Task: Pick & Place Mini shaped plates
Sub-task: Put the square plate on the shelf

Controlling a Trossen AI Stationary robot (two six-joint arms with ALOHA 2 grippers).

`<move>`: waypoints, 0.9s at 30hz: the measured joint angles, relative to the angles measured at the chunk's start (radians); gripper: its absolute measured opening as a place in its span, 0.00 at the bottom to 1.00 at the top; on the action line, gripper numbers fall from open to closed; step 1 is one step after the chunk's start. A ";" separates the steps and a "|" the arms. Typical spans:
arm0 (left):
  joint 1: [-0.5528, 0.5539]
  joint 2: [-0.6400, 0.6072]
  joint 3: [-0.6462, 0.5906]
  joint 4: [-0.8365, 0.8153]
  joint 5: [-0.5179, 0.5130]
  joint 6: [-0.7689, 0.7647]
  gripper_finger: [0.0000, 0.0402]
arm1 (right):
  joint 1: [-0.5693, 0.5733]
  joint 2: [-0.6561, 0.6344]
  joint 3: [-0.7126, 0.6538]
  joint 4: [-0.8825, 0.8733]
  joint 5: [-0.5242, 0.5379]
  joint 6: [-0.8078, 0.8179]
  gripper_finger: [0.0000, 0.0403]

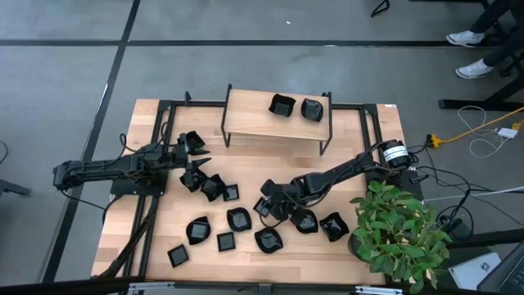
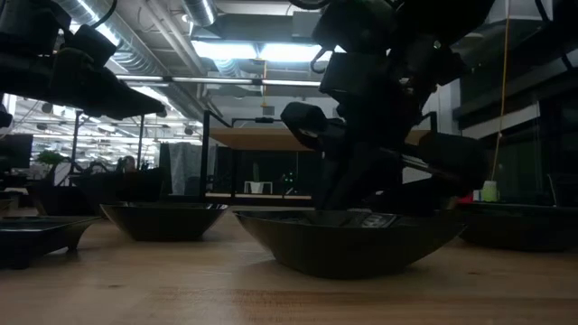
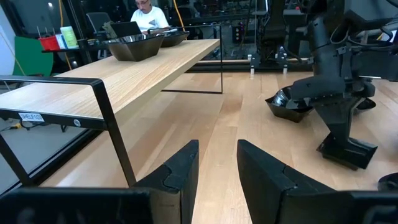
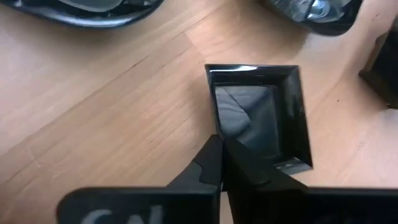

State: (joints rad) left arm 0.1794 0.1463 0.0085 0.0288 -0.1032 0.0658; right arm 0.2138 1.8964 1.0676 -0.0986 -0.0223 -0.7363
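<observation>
Several mini shaped plates, glossy and black, lie scattered on the wooden table [image 1: 164, 221], among them a rounded one [image 1: 198, 230] and a wavy one [image 1: 268, 239]. Two more plates [image 1: 282, 105] [image 1: 312, 109] rest on the raised shelf [image 1: 254, 123]. My right gripper [image 1: 266, 205] reaches down at the table's middle and is shut on a small square plate [image 4: 258, 118]. My left gripper [image 3: 217, 168] hovers open near the table's left side with nothing between its fingers. My right gripper pinches one side rim [image 4: 211, 121] of the square plate, close to a corner. One finger [image 4: 208, 165] is outside the wall and the other inside the hollow. The fingers slant down from the table's right. The plate sits flat on the wood.
A cluster of plates [image 1: 211, 187] lies just in front of the left gripper. More plates [image 1: 306, 221] [image 1: 334, 225] sit close beside the right gripper. A potted plant [image 1: 401, 229] stands at the near right corner. The shelf's black frame legs [image 1: 225, 135] stand on the table's far half.
</observation>
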 joint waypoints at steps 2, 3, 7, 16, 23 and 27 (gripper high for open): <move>0.000 0.000 0.000 0.000 0.000 0.000 0.26 | 0.000 -0.003 0.001 -0.004 0.000 0.009 0.03; 0.000 0.000 0.000 0.000 0.000 0.000 0.26 | 0.000 -0.006 0.006 -0.019 -0.001 0.024 0.03; 0.000 0.000 0.000 0.000 0.000 0.000 0.26 | -0.011 -0.032 0.060 -0.126 -0.018 0.072 0.02; 0.000 0.000 0.000 0.000 0.000 0.000 0.26 | -0.093 -0.101 0.165 -0.342 -0.223 0.103 0.01; 0.000 0.000 0.000 0.000 0.000 0.000 0.26 | -0.138 -0.110 0.304 -0.527 -0.266 0.148 0.01; 0.000 0.000 0.000 0.000 0.000 0.000 0.26 | -0.140 -0.110 0.373 -0.588 -0.270 0.159 0.01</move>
State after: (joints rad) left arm 0.1795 0.1464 0.0085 0.0288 -0.1032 0.0658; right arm 0.0734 1.7859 1.4403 -0.6863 -0.2924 -0.5773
